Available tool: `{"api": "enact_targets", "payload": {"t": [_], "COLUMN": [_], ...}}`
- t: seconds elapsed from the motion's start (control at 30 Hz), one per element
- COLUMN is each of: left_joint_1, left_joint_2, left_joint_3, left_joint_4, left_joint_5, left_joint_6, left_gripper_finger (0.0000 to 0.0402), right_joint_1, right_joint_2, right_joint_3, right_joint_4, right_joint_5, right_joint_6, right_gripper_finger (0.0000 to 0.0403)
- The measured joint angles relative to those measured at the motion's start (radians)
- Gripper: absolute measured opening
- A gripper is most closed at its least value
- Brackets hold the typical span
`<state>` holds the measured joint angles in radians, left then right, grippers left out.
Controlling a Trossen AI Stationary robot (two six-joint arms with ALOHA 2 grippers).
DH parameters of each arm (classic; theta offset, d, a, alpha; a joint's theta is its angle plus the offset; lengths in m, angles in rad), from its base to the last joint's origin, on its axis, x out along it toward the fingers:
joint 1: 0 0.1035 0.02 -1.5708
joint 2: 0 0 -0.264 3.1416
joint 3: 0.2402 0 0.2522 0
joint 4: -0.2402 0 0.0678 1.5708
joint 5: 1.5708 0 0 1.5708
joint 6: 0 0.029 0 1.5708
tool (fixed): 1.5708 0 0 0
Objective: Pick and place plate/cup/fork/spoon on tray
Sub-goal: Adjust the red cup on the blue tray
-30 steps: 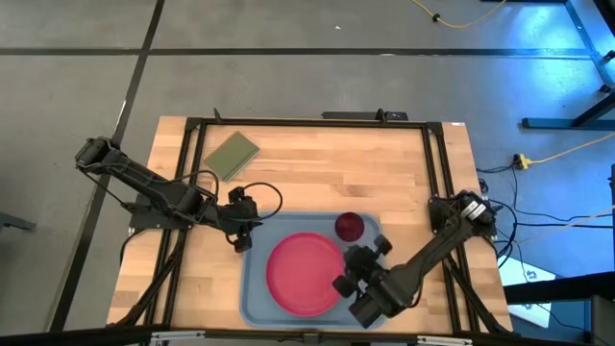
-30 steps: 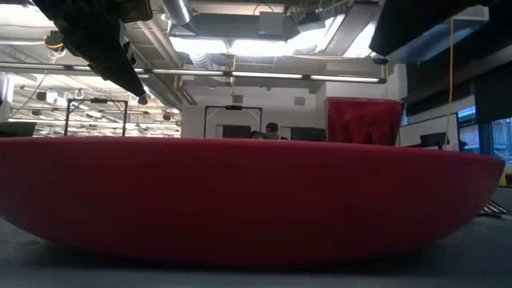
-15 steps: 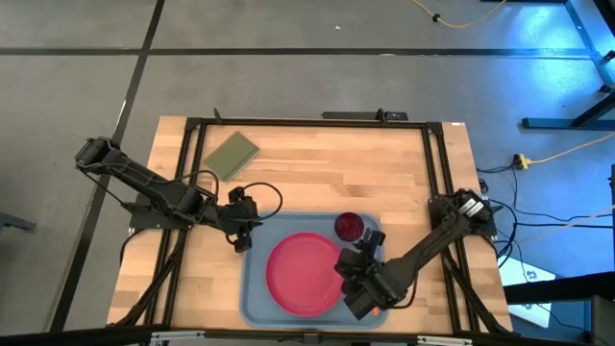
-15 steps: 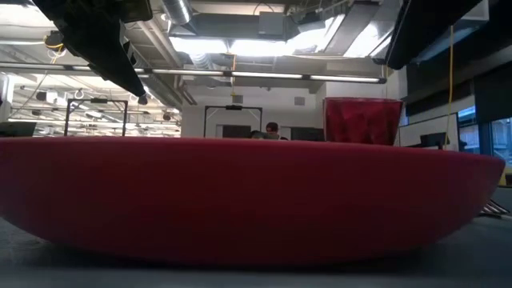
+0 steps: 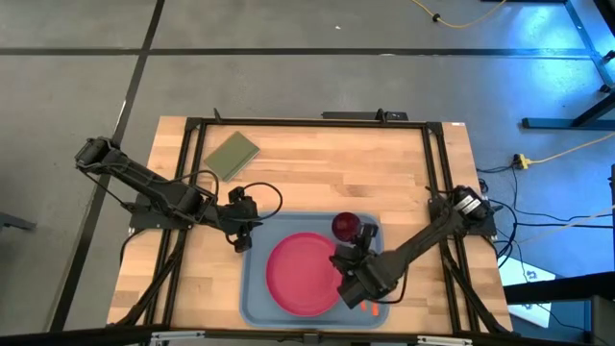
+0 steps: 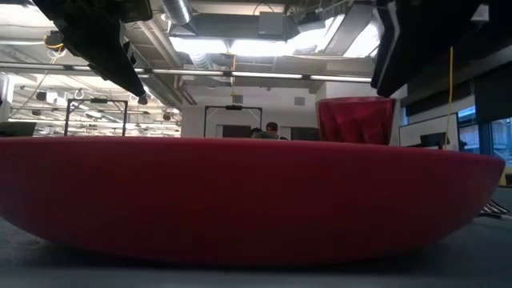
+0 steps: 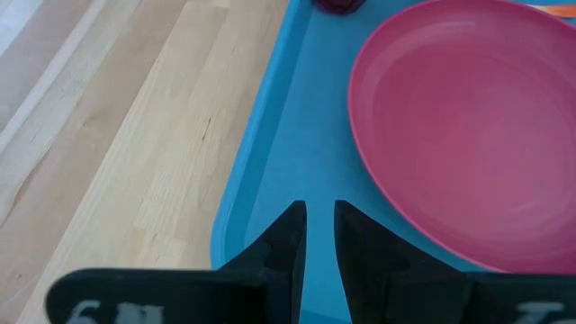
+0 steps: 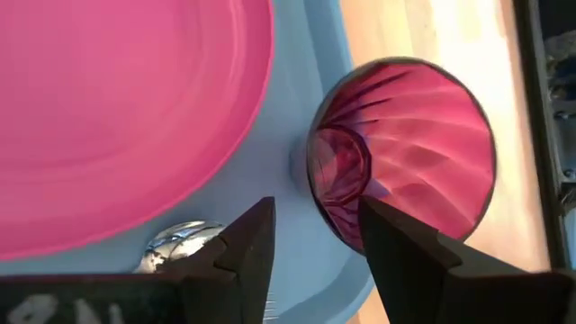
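Magenta-pink round plastic plate (image 5: 305,272) lying flat in the large light-blue rectangular plastic tray (image 5: 255,288), with the small dark red shiny cup (image 5: 346,227) standing upright just beside it near the tray's far right corner. Right gripper (image 5: 357,258) hovering over the tray between plate and cup, fingers spread apart and holding nothing; cup rim close ahead of one fingertip (image 8: 405,252) in the right wrist view, apart from it. Silver rounded metal head (image 8: 180,241) peeking out beside the plate's edge in that view, likely the spoon; orange handles (image 5: 369,308) showing at the tray's near right corner under the arm. Fork not told apart from here. Left gripper (image 5: 240,229) waiting at the tray's left edge, fingers (image 7: 290,236) nearly together, gripping nothing.

Judged stage: late, with everything seemingly on the tray, right gripper now nearing the cup. Next move probably calling for closing the right gripper on the cup.
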<state>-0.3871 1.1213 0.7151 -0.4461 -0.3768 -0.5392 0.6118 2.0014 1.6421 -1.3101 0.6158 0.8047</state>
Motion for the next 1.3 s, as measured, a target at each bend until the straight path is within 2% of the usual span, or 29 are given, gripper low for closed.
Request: {"api": "enact_targets", "payload": {"t": [0.27, 0.53, 0.97, 1.3], "left_joint_1": [0.0, 0.0, 0.0, 0.0], "left_joint_2": [0.0, 0.0, 0.0, 0.0], "left_joint_3": [0.0, 0.0, 0.0, 0.0], "left_joint_4": [0.0, 0.001, 0.001, 0.001], "left_joint_5": [0.0, 0.0, 0.0, 0.0], "left_joint_6": [0.0, 0.0, 0.0, 0.0], "left_gripper_finger": [0.0054, 0.0054, 0.0054, 0.0054], "right_joint_1": [-0.045, -0.062, -0.062, -0.055], "right_joint_2": [0.0, 0.0, 0.0, 0.0], "right_joint_3": [-0.062, -0.077, -0.069, -0.009], "right_joint_4": [0.087, 0.101, 0.103, 0.055], "right_joint_5": [-0.035, -0.034, -0.037, -0.04], "right_joint_6": [-0.103, -0.106, -0.046, -0.027], "right_gripper_finger": [0.0165, 0.0161, 0.0043, 0.0046]}}
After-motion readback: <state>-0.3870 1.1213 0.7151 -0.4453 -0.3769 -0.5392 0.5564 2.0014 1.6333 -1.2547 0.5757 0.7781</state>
